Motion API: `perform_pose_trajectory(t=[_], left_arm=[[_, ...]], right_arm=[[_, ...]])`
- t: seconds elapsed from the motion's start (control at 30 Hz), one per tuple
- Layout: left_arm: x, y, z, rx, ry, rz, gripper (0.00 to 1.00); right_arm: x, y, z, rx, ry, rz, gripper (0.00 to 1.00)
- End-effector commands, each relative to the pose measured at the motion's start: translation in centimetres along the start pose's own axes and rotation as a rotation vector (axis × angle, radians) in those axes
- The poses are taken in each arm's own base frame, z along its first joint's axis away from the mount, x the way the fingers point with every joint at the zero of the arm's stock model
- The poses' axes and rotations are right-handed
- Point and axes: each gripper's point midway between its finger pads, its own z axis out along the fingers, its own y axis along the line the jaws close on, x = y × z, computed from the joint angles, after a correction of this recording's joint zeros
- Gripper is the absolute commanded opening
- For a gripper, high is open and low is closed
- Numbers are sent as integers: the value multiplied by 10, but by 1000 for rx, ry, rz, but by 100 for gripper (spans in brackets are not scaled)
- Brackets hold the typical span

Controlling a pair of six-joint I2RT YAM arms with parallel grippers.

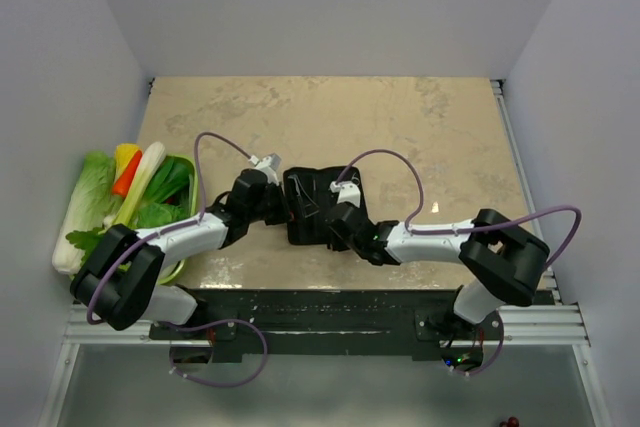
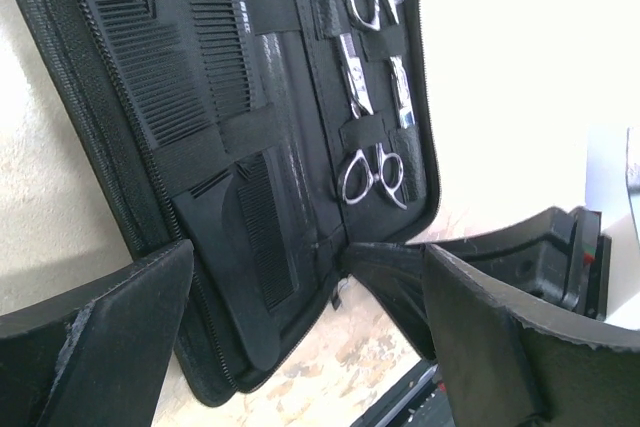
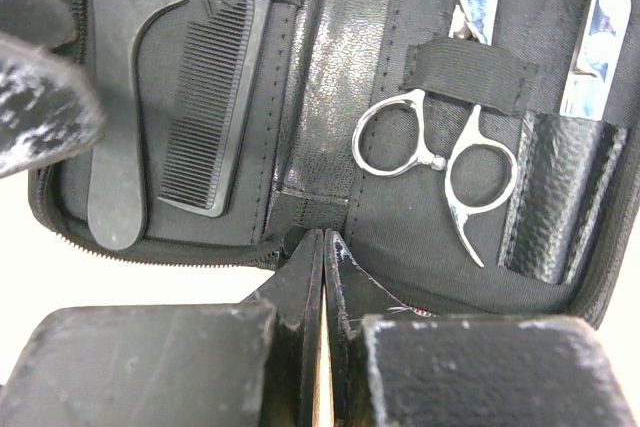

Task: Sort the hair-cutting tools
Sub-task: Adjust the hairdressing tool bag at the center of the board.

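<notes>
Currently the left gripper (image 2: 305, 292) gapes wide at the case's (image 1: 305, 215) nine o'clock, the right gripper (image 3: 322, 262) clenched shut at five o'clock.

Gleaming polished metal on the scissors (image 3: 435, 162), matt black plastic on the comb (image 3: 205, 112), grainy, faintly glossy black case (image 3: 335, 67), mottled stone-look desk (image 1: 330, 117).
</notes>
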Motion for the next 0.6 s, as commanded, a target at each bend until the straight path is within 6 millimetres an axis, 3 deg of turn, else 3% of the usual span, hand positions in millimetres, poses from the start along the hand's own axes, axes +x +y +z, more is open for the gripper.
perform_pose_trajectory(t=[0.0,0.17,0.4,0.5,0.53,0.57], left_arm=[[-7,-5,-2,24,-47,-2,100],[-6,-5,-3,24,-45,-3,100],[-18,-24,-12,65,-61,18,100],[-34,-43,-25,93,-92,47,100],[-34,-40,-30,66,-86,50,100],[-46,-48,-35,63,-112,74,100]], right_arm=[[37,5,-13,-2,119,-33,0],[25,10,-29,-5,85,-32,0],[-27,6,-76,11,-62,-13,0],[-41,-13,-82,98,-110,-36,0],[-44,-18,-81,120,-121,-37,0],[-46,-29,-78,146,-122,-19,0]])
